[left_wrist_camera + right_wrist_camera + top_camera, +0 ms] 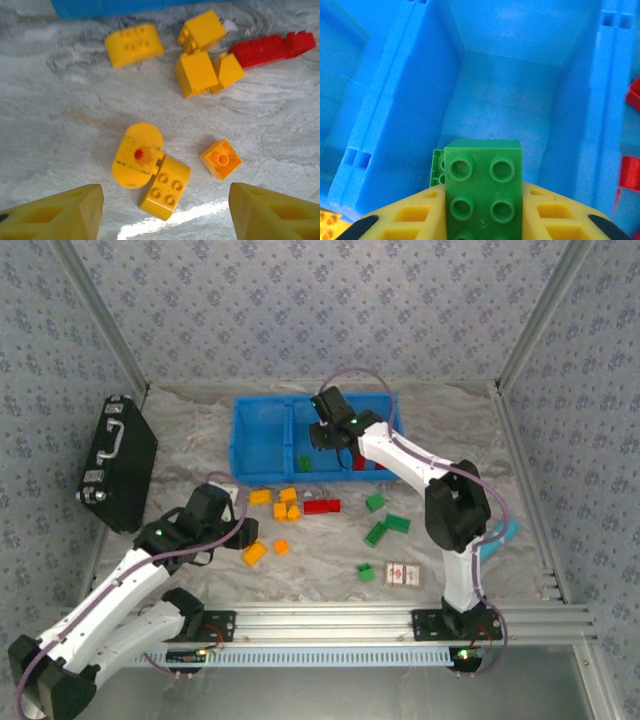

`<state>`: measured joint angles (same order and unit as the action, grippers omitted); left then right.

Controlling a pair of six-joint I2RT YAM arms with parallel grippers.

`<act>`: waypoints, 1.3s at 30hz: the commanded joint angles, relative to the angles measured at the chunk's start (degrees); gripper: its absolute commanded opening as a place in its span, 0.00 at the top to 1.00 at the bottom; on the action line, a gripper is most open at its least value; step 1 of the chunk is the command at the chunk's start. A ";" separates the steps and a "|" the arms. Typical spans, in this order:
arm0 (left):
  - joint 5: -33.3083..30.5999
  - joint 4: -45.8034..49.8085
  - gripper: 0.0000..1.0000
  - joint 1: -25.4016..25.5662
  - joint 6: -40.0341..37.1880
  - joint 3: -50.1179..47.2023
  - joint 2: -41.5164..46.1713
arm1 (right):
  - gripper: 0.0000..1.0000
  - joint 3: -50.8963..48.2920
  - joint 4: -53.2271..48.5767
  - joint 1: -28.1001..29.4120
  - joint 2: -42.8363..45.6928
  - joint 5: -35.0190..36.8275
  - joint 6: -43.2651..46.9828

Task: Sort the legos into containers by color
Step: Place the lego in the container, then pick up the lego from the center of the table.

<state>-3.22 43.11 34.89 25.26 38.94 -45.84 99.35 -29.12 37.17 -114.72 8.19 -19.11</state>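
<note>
Your right gripper (pixel 482 220) is clamped on a green brick (pixel 482 185), studs up, over the middle compartment (pixel 505 100) of the blue bin (pixel 262 440), which sits at 12 o'clock on the table (pixel 440 540). A second green brick (pixel 436 170) lies on that compartment's floor, peeking out at the held one's 9 o'clock. Red bricks (pixel 634 95) sit in the compartment at 3 o'clock. The colour match looks right to me.

Step in hand: the drop. Go lower before you part the jaws, centred between the walls, so the brick doesn't bounce off a divider (pixel 405 75).

Your left gripper (pixel 166 207) has its jaws apart with nothing between them, hovering above a yellow four-stud brick (pixel 165 186). That brick touches a rounded yellow piece (pixel 137 155) at its 10 o'clock. A small orange brick (pixel 220 159) lies apart at 2 o'clock. Set the fingers (pixel 55 215) across the four-stud brick's flat sides. Expect the rounded piece to get nudged.
</note>
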 commanded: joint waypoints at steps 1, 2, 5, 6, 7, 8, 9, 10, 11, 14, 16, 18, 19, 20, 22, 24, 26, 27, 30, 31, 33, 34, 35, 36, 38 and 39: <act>1.17 -0.97 0.32 1.11 6.98 -3.12 -0.44 | 0.67 4.80 -1.74 -0.12 -3.32 -0.86 1.32; -0.19 -0.86 0.32 1.90 7.28 -3.49 -0.43 | 0.66 5.43 -1.73 -0.17 -4.31 -1.05 1.35; -4.41 -0.62 0.27 2.81 7.82 -4.37 -1.74 | 0.63 6.93 -1.47 -0.25 -6.48 -1.74 1.37; -5.72 -0.64 0.27 2.81 7.70 -4.40 -2.79 | 0.62 7.11 -1.29 -0.24 -6.93 -2.00 1.49; -6.59 -0.92 0.27 2.81 7.66 -4.48 -3.89 | 0.62 7.27 -1.20 -0.27 -7.18 -2.24 1.53; -6.74 -1.85 0.27 2.81 7.10 -4.79 -5.05 | 0.61 7.37 -1.11 -0.38 -7.51 -2.42 1.62; -7.05 -2.48 0.27 2.81 6.79 -4.92 -5.89 | 0.60 7.46 -1.11 -0.48 -7.62 -2.55 1.69; -7.74 -3.09 0.27 2.81 6.63 -5.02 -6.77 | 0.58 7.48 -1.12 -0.60 -7.71 -2.84 1.83; -8.48 -3.74 0.27 2.81 6.35 -5.16 -7.31 | 0.56 7.50 -1.11 -0.80 -7.72 -2.99 1.97; -9.87 -6.43 0.26 2.55 5.86 -5.92 -7.98 | 0.49 7.23 -1.04 -1.03 -7.24 -3.43 2.52; -9.91 -7.90 0.26 2.28 5.68 -6.44 -8.87 | 0.46 6.90 -0.83 -0.96 -6.81 -3.56 3.09; -9.50 -9.43 0.26 2.20 5.53 -6.68 -10.25 | 0.45 6.50 -0.63 -1.01 -6.42 -3.71 3.38; -9.07 -10.22 0.26 2.19 5.42 -6.68 -11.16 | 0.45 6.27 -0.56 -1.00 -6.23 -3.78 3.51; -8.64 -10.97 0.26 2.18 5.27 -6.75 -11.96 | 0.45 6.10 -0.50 -1.02 -6.01 -3.83 3.64; -7.76 -12.43 0.26 2.21 5.07 -6.64 -13.35 | 0.45 5.58 -0.41 -0.99 -5.45 -3.87 3.82; -7.82 -12.48 0.26 2.20 5.06 -6.53 -14.83 | 0.45 5.00 -0.26 -1.02 -4.68 -3.74 4.04; -8.06 -11.86 0.26 2.11 5.15 -5.99 -16.57 | 0.44 4.32 -0.14 -1.03 -3.80 -3.53 4.39; -7.83 -12.04 0.26 2.11 5.15 -6.00 -17.20 | 0.45 4.06 -0.14 -1.13 -3.47 -3.42 4.48; -6.88 -13.32 0.26 2.11 5.33 -6.24 -19.75 | 0.44 3.36 0.03 -1.46 -2.76 -3.31 4.74; -6.63 -13.74 0.26 2.11 5.42 -6.25 -20.58 | 0.44 3.10 0.05 -1.49 -2.56 -3.30 4.79; -6.18 -14.52 0.26 2.11 5.46 -6.09 -22.03 | 0.44 2.43 0.33 -1.62 -2.06 -3.26 4.79; -6.18 -14.91 0.26 2.11 5.51 -6.07 -22.60 | 0.44 2.00 0.49 -1.64 -1.71 -3.22 4.79; -6.09 -15.28 0.26 2.11 5.59 -6.07 -23.15 | 0.44 1.65 0.69 -1.66 -1.45 -3.19 4.87; -6.34 -15.43 0.26 2.11 5.63 -6.00 -23.47 | 0.44 1.38 0.72 -1.70 -1.15 -3.09 4.92; -6.53 -16.08 0.27 2.11 5.77 -6.13 -24.26 | 0.44 0.62 0.90 -1.87 -0.39 -2.83 5.13; -6.65 -16.35 0.28 2.11 5.77 -6.15 -24.58 | 0.44 0.30 1.04 -1.88 -0.02 -2.72 5.22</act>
<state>-10.07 28.45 37.23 30.94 32.45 -69.65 100.84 -28.51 35.70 -117.60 5.13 -15.25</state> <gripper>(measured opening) 0.720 0.561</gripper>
